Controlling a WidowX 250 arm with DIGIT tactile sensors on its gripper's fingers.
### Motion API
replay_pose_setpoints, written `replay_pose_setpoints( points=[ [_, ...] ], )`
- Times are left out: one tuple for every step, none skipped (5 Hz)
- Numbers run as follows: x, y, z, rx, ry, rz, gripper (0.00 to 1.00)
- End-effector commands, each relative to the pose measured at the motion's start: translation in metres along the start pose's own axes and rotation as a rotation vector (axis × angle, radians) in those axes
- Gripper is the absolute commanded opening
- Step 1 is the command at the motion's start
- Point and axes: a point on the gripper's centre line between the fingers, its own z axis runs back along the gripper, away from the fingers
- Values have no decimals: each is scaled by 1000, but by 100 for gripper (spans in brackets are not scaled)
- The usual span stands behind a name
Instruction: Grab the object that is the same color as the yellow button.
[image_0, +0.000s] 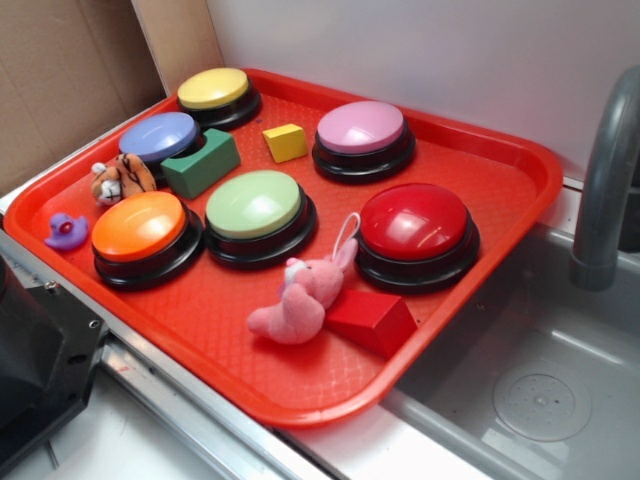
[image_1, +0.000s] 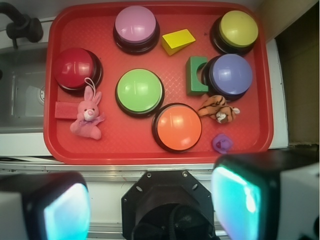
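The object, a small yellow block (image_0: 285, 142) (image_1: 178, 41), lies on the red tray (image_0: 200, 325) (image_1: 120, 137) between the pink-topped button (image_0: 360, 128) and the yellow button (image_0: 214, 90) (image_1: 238, 29), which sits in the tray's far corner. In the wrist view my gripper (image_1: 150, 205) hangs high over the robot base, short of the tray's near edge and far from the block. Its fingers (image_1: 62, 210) stand wide apart with nothing between them. The exterior view does not show the gripper.
Also on the tray are blue (image_1: 229, 73), light-green (image_1: 140, 90), orange (image_1: 179, 125) and red (image_1: 75, 68) buttons, a green block (image_1: 195, 76), a red block (image_1: 64, 109), a pink bunny (image_1: 86, 119), a toy tiger (image_1: 217, 108) and a purple duck (image_1: 222, 143). A sink (image_0: 540, 380) and faucet (image_0: 605, 180) lie beside it.
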Motion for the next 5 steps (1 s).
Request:
replay_pose_setpoints(
  points=[
    [0,0,0,0,0,0,100],
    [33,14,-19,-11,11,160,100],
    [57,27,-37,-29,17,302,100],
    [84,45,-63,17,34,455,100],
    [108,60,-85,45,18,594,100]
  ],
)
